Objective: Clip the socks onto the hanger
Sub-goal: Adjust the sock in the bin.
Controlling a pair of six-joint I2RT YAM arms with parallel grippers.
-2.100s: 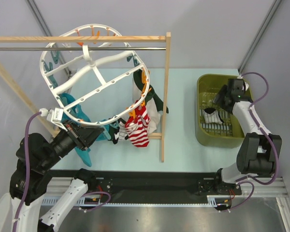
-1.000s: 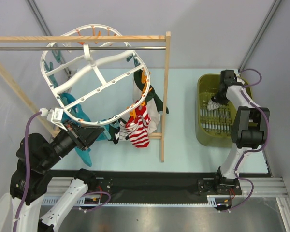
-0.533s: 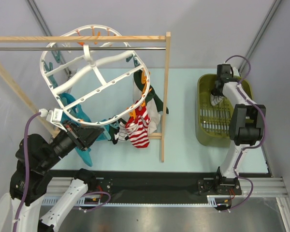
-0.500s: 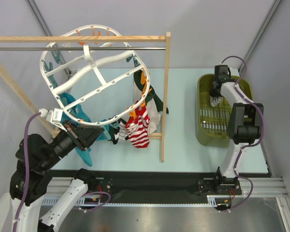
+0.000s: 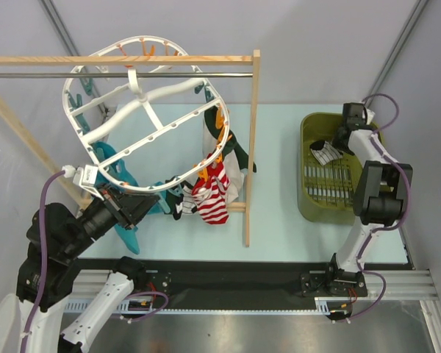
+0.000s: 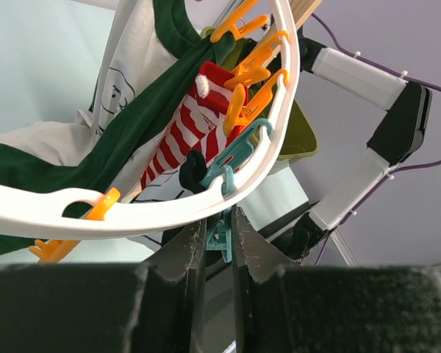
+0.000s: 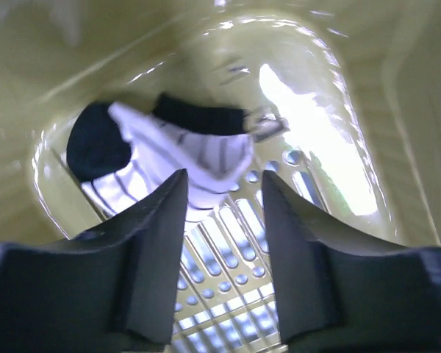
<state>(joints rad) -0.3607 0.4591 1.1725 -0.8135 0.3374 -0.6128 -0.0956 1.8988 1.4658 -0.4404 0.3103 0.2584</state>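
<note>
Left gripper [image 6: 218,224] on hanger [image 6: 140,218]; right gripper [image 7: 222,184] over basket [image 5: 306,193].
I see the left clamped narrow at a teal clip [image 6: 220,246] under the rim, with a red-and-white sock [image 6: 195,121] clipped nearby. The right stands part open (nothing held) above a black-toed sock [image 7: 195,158] in the basket.

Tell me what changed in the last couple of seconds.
The right gripper swung from the middle of the green basket to its far end, and the black-toed sock shifted that way too; the fingers are open now, the sock lying beyond them. The left gripper stayed shut on a teal clip of the hanger; the clipped red-striped sock hasn't moved.
</note>
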